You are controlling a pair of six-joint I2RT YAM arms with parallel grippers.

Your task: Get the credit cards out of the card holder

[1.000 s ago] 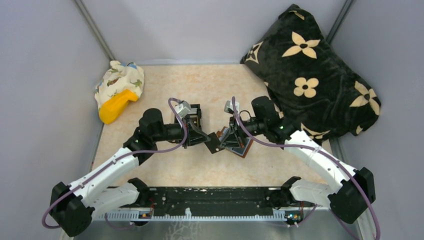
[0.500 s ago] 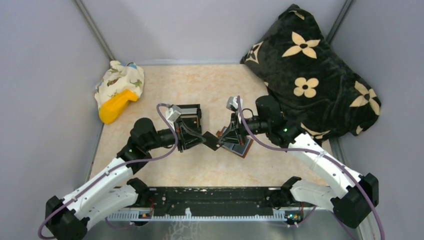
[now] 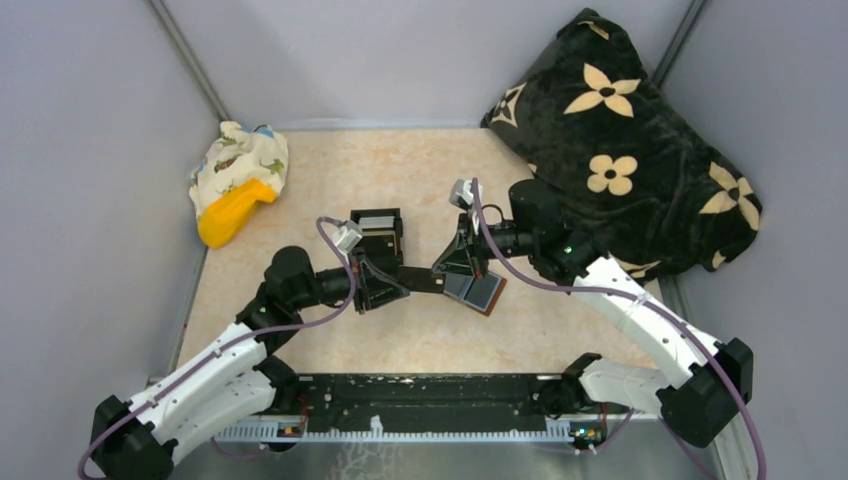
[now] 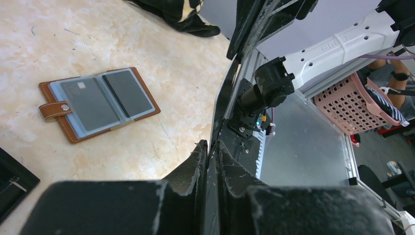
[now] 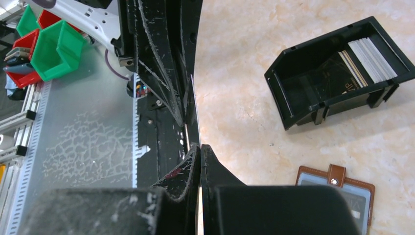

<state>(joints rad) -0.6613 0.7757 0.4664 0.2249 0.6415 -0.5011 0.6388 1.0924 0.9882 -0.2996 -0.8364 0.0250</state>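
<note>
The card holder [image 3: 478, 292] lies open and flat on the table, reddish-brown outside, with dark cards under clear sleeves; it also shows in the left wrist view [image 4: 100, 103] and partly in the right wrist view [image 5: 342, 185]. A dark credit card [image 3: 420, 281] hangs above the table between both grippers. My left gripper [image 3: 400, 284] is shut on its left end [image 4: 211, 145]. My right gripper [image 3: 443, 275] is shut on its right end [image 5: 200, 146]. Both wrist views show the card edge-on [image 4: 221, 105] [image 5: 193, 112].
A black bin [image 3: 377, 222] holding several cards [image 5: 372, 58] stands just behind the left gripper. A black flowered pillow [image 3: 620, 140] fills the back right. A patterned cloth with a yellow object [image 3: 238, 185] lies at the back left. Grey walls enclose the table.
The left arm has drawn back toward its base and lowered. The card, tilted beside the holder before, now spans level between both grippers. The right gripper shifted slightly back.
</note>
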